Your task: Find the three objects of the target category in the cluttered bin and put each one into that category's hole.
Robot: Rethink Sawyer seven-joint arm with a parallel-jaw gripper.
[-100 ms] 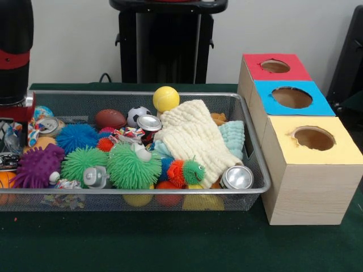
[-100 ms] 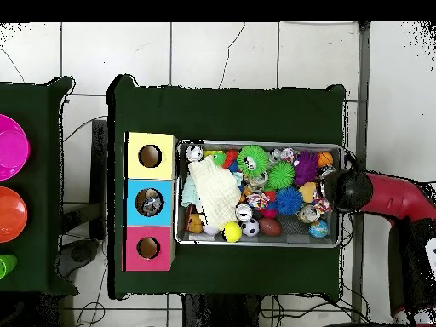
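The end effector (image 1: 12, 122) hangs low over one end of the wire bin (image 2: 180, 237), its tip hidden by the arm, so I cannot tell whether it is spread or pinching anything. The three-hole box (image 1: 300, 141) stands close by, just beyond the bin's opposite end. From overhead something seems to lie in the blue hole (image 2: 150, 203); toys, cans and a cream cloth (image 1: 190, 139) fill the bin, so searching probably remains.

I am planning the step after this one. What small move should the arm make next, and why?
Probably lower the arm toward the can beside it, if cans are the target. That can lies uncovered at the end of the bin close to the arm, while other cans lie farther off, two of them by the cloth.
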